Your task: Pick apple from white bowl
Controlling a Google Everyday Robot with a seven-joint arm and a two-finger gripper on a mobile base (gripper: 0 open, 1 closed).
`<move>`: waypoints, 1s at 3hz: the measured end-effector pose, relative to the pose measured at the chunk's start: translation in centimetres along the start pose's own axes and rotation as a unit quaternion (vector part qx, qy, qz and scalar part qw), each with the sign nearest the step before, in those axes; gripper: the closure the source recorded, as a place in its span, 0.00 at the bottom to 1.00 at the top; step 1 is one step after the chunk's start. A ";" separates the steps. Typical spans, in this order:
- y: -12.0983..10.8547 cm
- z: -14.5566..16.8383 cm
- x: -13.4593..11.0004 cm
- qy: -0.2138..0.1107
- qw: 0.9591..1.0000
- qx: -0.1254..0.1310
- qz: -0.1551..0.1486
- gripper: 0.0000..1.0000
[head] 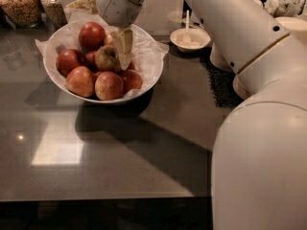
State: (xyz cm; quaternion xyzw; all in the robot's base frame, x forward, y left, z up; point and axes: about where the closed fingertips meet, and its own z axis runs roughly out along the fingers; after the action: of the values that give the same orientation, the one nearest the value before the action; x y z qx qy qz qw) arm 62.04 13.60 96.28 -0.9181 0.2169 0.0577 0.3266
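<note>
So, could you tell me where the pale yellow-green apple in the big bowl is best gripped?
Probably grip the apple across its rounded sides, coming from above: red apples crowd it in the white bowl, leaving mainly its top free. The end effector hangs close beside it.

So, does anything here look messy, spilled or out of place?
Nothing spilled or broken. Only the crinkled paper liner pokes unevenly over the white bowl's rim. The gripper hangs in the bowl beside the yellow-green apple.

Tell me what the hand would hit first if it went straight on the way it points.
Probably the yellow-green apple in the white bowl; the hand points down right beside it, depth unclear.
</note>
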 end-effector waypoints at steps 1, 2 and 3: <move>1.5 2.0 -0.9 -0.024 1.000 -0.002 0.014 0.00; 1.6 2.2 -0.8 -0.026 1.000 -0.003 0.016 0.00; 4.6 2.8 0.2 -0.024 0.998 0.000 0.052 0.00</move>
State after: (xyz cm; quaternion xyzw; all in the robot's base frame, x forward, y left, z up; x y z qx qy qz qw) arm 60.28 12.13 91.43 -0.9042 0.2560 0.0969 0.3280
